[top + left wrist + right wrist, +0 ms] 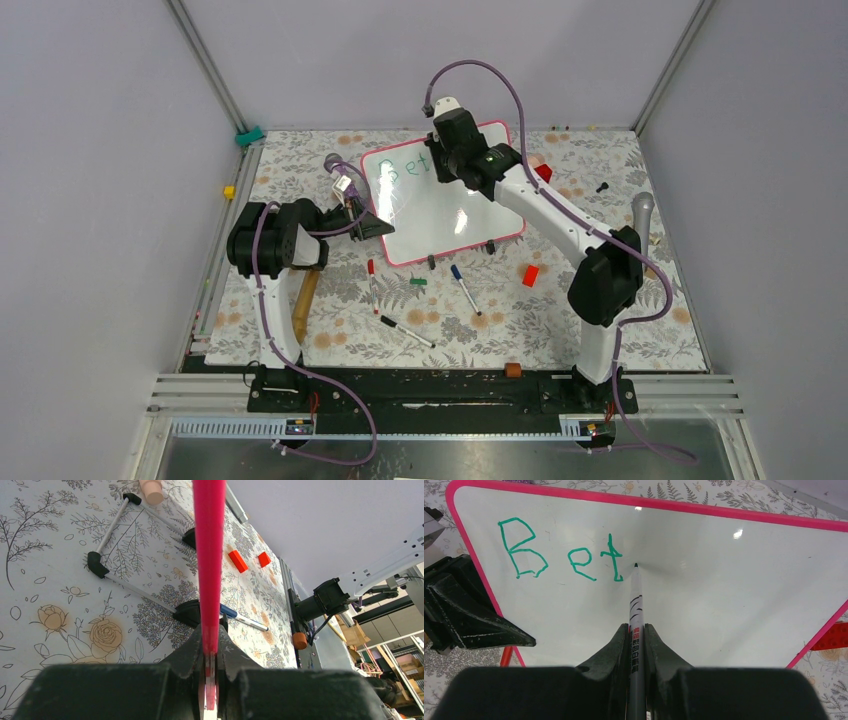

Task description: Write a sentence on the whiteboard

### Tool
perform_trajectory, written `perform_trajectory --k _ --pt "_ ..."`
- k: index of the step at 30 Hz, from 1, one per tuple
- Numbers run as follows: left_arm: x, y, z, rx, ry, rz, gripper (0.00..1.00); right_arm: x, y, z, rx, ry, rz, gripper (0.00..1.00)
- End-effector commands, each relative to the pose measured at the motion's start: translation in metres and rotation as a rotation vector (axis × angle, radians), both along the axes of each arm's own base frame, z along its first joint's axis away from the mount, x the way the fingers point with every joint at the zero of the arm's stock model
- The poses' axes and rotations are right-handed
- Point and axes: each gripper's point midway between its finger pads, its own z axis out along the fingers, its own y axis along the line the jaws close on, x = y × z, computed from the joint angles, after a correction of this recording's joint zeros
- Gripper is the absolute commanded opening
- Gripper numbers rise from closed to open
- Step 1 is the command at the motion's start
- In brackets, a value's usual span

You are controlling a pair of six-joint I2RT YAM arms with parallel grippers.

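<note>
On the floral tablecloth [560,320] the whiteboard [440,215] is sitting mid-table, the left gripper [210,652] clamping its frame [209,540] to steady it, the right gripper [636,630] pinching a marker [636,597] beside the sentence [559,555], so far "Bet".

the whiteboard [724,595] bears green handwritten letters [613,560] reading "bet"; small print on the marker [636,610] is illegible.
</note>
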Motion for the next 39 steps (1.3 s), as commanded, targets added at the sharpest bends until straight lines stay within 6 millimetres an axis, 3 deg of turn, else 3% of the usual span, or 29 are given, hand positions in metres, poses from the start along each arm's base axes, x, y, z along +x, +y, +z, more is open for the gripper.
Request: perform_trajectory --k 1,20,33,39 --pt "-0.010 -0.007 -0.011 0.003 0.056 -0.028 0.00 0.009 0.002 0.020 0.017 -0.048 -0.015 0.00" --pt "-0.011 -0.007 -0.011 0.003 0.055 -0.033 0.00 0.014 -0.009 0.017 -0.043 -0.052 -0.064 0.00" --pt "-0.011 -0.007 -0.011 0.003 0.056 -0.032 0.00 0.014 -0.016 0.024 -0.052 -0.071 -0.085 0.00" --pt "-0.011 -0.006 -0.011 0.003 0.057 -0.032 0.00 0.010 -0.015 0.035 0.002 -0.108 -0.073 0.00"
